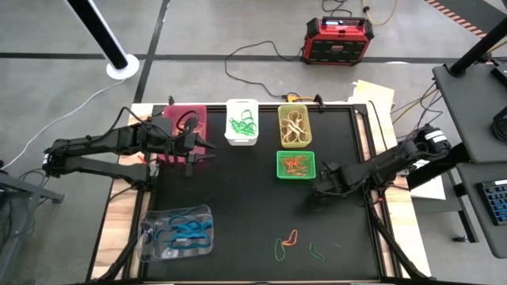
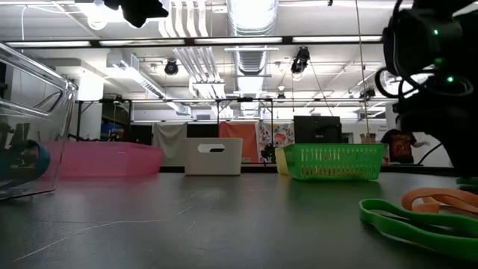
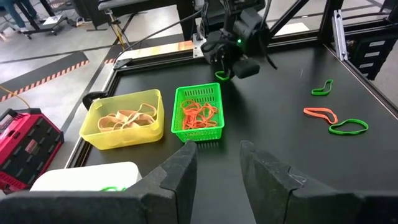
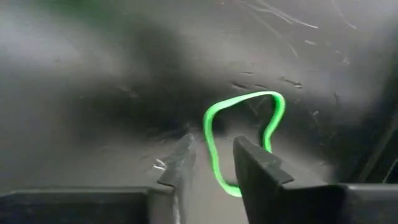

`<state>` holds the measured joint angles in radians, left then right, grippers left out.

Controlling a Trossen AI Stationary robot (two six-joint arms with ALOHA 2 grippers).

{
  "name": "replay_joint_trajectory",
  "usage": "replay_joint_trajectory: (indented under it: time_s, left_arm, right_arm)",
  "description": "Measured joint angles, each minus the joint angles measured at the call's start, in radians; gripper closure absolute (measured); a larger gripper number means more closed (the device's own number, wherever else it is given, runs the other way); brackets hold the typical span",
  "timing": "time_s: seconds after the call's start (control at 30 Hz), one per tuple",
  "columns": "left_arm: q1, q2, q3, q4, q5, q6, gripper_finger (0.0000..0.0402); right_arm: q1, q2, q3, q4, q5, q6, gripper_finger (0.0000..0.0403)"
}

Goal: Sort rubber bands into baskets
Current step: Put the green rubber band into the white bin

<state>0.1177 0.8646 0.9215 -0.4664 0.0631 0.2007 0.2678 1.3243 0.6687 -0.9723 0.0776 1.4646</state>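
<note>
My right gripper (image 1: 316,191) points down over the black mat, just beside the green mesh basket (image 1: 295,165), with its fingers parted. A green rubber band (image 4: 244,134) lies on the mat at them, also seen from the left wrist as the green band (image 3: 222,75) under the right gripper (image 3: 231,65). My left gripper (image 3: 217,162) is open and empty, raised beside the pink basket (image 1: 186,119). The white basket (image 1: 242,120), yellow basket (image 1: 294,125) and clear basket (image 1: 176,231) rest on the mat and hold bands. Loose bands lie near the front edge: orange (image 1: 290,238) and two green (image 1: 279,253), (image 1: 317,252). My right gripper has one strand of the green band (image 4: 216,163) running through the gap between its parted fingers, which point down from above. The gap is wider than the strand, and I cannot tell whether either finger touches it. The rest of the loop (image 4: 273,115) shows beyond the fingertips.
A red-black box (image 1: 337,39) with cables sits on the floor beyond the table. The mat's raised frame (image 1: 367,158) runs along the right side. Bare mat lies between the clear basket and the loose bands.
</note>
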Motion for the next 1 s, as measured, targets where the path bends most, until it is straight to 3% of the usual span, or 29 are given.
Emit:
replay_joint_trajectory:
  time_s: [0.27,0.37,0.5,0.67,0.87,1.0]
  left_arm:
    - [0.000,0.000,0.000,0.010,0.000,0.000,0.0295]
    - [0.000,0.000,0.000,0.013,0.000,0.000,0.0295]
    - [0.000,0.000,0.000,0.013,0.000,0.000,0.0295]
    - [0.000,0.000,0.000,0.013,0.000,0.000,0.0295]
    - [0.000,0.006,0.000,0.021,0.000,0.000,0.0295]
    - [0.000,0.029,0.000,0.027,0.000,0.001,0.0295]
  right_arm:
    - [-0.003,0.002,-0.069,0.112,0.004,-0.005,0.0275]
    - [-0.004,0.013,-0.083,0.128,0.004,-0.007,0.0306]
    - [-0.004,0.014,-0.098,0.131,0.005,-0.017,0.0378]
    - [-0.001,-0.032,-0.051,0.047,0.017,-0.026,0.0393]
    - [0.005,-0.120,0.140,-0.138,0.181,-0.049,0.0394]
    - [-0.011,-0.139,0.262,-0.051,0.398,-0.186,0.0394]
